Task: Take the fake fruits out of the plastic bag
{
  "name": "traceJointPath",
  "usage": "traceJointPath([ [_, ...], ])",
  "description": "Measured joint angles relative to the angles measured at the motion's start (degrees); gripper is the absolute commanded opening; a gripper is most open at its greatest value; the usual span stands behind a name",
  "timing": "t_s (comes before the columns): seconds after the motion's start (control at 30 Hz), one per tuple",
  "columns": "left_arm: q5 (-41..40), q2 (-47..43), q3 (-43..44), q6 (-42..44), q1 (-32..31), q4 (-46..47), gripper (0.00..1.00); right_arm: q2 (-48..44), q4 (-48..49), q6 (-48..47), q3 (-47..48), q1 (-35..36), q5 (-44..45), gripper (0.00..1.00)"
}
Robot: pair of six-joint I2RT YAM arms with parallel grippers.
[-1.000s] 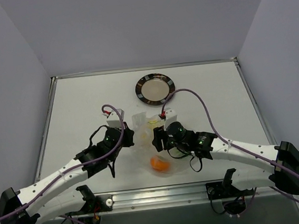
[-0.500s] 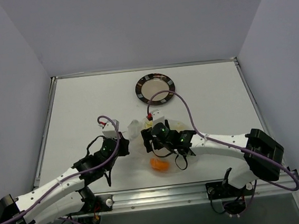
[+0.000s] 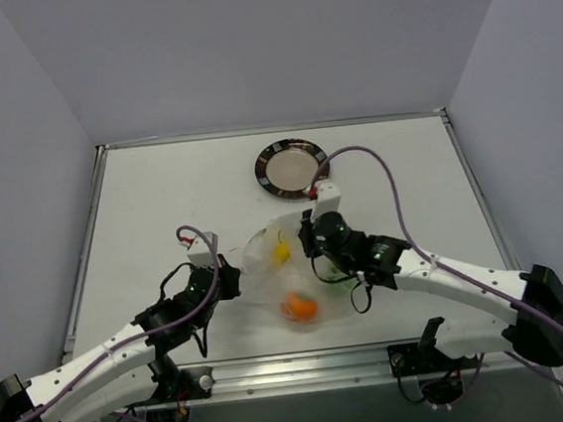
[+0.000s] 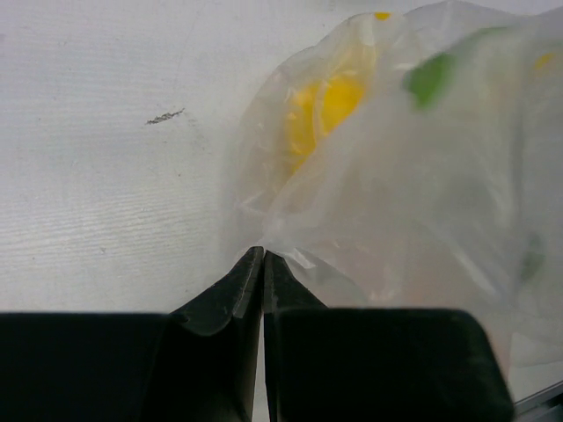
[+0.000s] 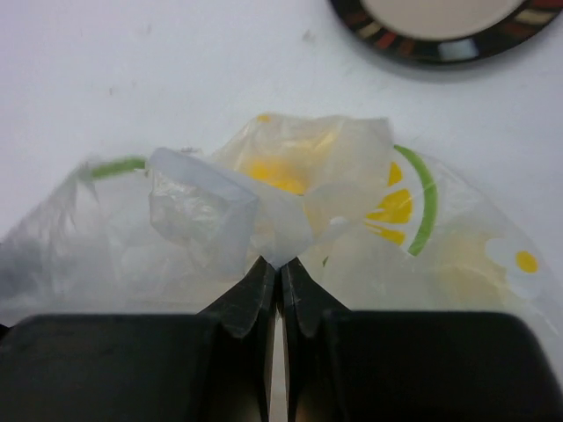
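1. Plastic film of the large crinkly transparent plastic bag (image 3: 265,282) now pinched from both sides, on the near half of the white desk (image 3: 161,203).
2. Changed within the last half second: right pincer (image 5: 280,266) gone from spread apart to clenched on a crumpled fold at the bag's top. Right arm also swung back toward the round dark-rimmed plate (image 3: 261,170).
3. Left pincer (image 4: 263,262) clenched on the bag's left edge, same as a second ago.
4. Bag pulled taller and wider between the two grips than before.
5. Meaning for the task, as a judgement: two-sided hold set up, likely for opening the mouth or tipping the contents. No fruit out yet, so early in the task.
6. Fruit positions:
   - round glossy orange fruit (image 3: 300,307) inside the bag, at its near end
   - yellow pear-like fruit (image 3: 281,254) inside, upper middle
   - round green fruit not clearly seen from above
   - green blur (image 4: 431,77) seen through the film from the left wrist; fruit or print, cannot tell
7. Labels: no brand, no readable writing anywhere. Only printed pictures on the film: lemon-slice mark (image 5: 393,209) with a green arc, and a small white daisy (image 5: 519,259) with a yellow centre.
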Motion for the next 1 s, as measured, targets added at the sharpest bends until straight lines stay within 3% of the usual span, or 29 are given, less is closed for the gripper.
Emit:
traceJointPath([
  [0.2, -1.1, 0.8, 0.0, -0.1, 0.0, 0.9, 0.02, -19.6, -6.4, 2.2, -3.8, -9.8, 2.5, 0.07],
  [0.3, -1.7, 2.3, 0.0, 0.0, 0.0, 0.9, 0.02, -24.4, -9.9, 5.2, -6.5, -12.7, 5.0, 0.06],
  [0.67, -2.4, 2.6, 0.0, 0.0, 0.0, 3.4, 0.02, -19.6, -14.1, 16.1, -16.3, -15.6, 5.9, 0.03],
  [0.83, -0.7, 3.3, 0.0, -0.2, 0.0, 5.3, 0.02, -22.0, -14.3, 19.8, -20.7, -15.7, 7.8, 0.08],
  [0.87, 0.0, 3.8, 0.0, -0.2, 0.0, 5.9, 0.02, -22.3, -14.6, 20.0, -20.9, -15.8, 8.1, 0.13],
  [0.9, 0.8, 4.5, 0.0, -0.2, -0.1, 6.6, 0.02, -22.5, -14.5, 19.9, -20.9, -15.9, 8.2, 0.4],
  [0.97, 2.1, 6.4, 0.0, -0.2, -0.5, 7.6, 0.02, -22.6, -15.3, 18.9, -19.6, -16.1, 7.7, 0.8],
  [1.0, 2.8, 7.5, 0.0, -0.2, -0.9, 8.0, 0.02, -22.5, -15.8, 18.1, -18.3, -16.1, 7.1, 0.83],
])
